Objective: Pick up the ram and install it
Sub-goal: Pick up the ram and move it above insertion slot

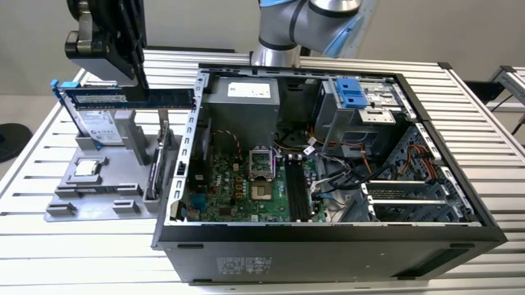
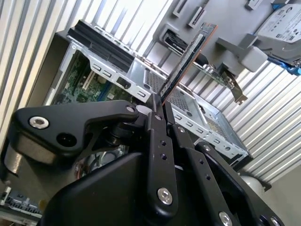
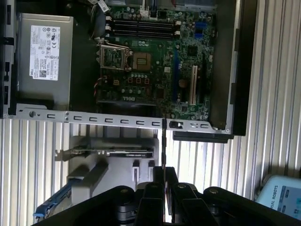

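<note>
Tool [image 2: 157, 112] is closest in both wrist views: black fingers [image 2: 160, 155] pressed together on the ram [image 2: 186, 56], no gap showing beside the board. It's clamped on the stick along one long edge only.

Position: in the exterior view the ram [image 1: 131, 97] hangs level under the tool [image 1: 135, 86]. It's above the grey holder [image 1: 98, 190] and the hard drive [image 1: 102, 130], outside the case [image 1: 328, 246]. One end is right by the side wall [image 1: 195, 129]; can't tell if it touches.

Risks you should watch:
- Wall clash. The first wrist view shows the ram [image 3: 163, 141] edge-on, pointing at the side wall [image 3: 94, 117]. Travel toward the board without enough height and that end hits the rim, twisting the stick in the grip.
- Thin grip. It's a narrow pinch on a long board, so any knock likely pivots it and spoils the line-up.
- Slot alignment. The long black slots [image 3: 141, 28] run beside the CPU socket [image 3: 124, 59]. The ram must come in parallel and notch-matched. You can't see the notch or the latch state from here.
- Cables [image 1: 328, 166] lie near the slots [image 1: 297, 190]; a snag is possible.
- Expansion card [image 1: 161, 153] stands in the holder near the hard drive; a low move could clip it.
</note>
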Tool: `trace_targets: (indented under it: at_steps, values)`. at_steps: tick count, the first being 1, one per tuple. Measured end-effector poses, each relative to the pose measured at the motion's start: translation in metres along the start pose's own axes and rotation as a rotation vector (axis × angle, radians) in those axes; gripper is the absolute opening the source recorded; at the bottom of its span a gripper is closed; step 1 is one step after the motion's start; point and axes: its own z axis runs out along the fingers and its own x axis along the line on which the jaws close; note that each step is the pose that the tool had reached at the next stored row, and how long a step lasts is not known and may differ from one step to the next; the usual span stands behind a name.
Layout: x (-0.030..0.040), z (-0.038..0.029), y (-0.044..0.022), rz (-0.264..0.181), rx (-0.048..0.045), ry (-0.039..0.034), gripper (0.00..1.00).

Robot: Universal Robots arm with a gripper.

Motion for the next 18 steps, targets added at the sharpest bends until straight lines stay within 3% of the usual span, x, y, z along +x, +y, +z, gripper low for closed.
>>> trace_targets:
  at_steps: [18]
  values:
    - [-0.0014, 0.0007, 0.0345, 0.0, 0.0, 0.0, 0.0]
